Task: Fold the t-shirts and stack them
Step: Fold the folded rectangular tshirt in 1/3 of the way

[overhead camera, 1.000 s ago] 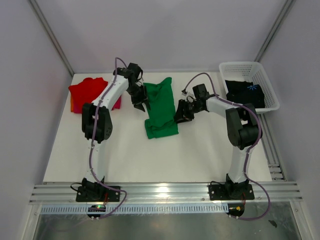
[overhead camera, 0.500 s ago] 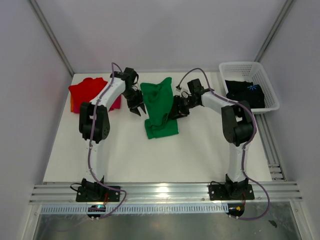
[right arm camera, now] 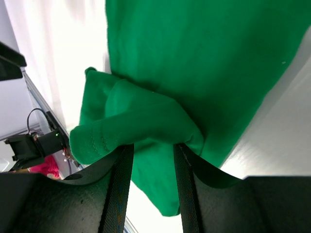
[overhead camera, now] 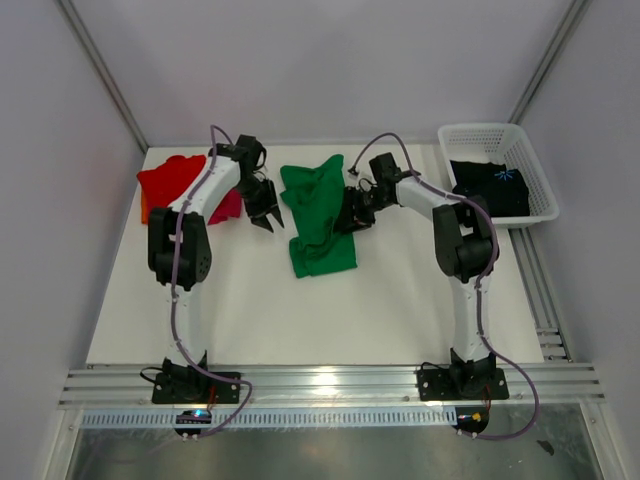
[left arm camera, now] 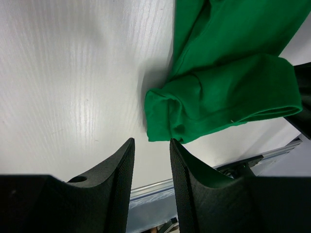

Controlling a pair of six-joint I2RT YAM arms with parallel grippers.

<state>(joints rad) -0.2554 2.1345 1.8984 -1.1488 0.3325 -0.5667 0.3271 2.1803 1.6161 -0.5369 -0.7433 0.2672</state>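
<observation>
green t-shirt lies bunched on the table, far half rumpled; right gripper, jaws apart, has its fingertips under a fold at its right edge; left gripper, jaws apart and empty, hangs just beside its left edge; red t-shirt far left; black t-shirt in the basket

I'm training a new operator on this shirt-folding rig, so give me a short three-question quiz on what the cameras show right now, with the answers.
1. True or false: the left tool is holding the bright green cloth t-shirt.
2. Where is the black cloth t-shirt relative to the white plastic lattice basket? A inside it; B beneath it; C beside it.
3. Which tool has a fold of the green t-shirt pinched between its fingers?

Key
1. False: it is open and empty, beside the shirt.
2. A.
3. Neither tool.
</observation>
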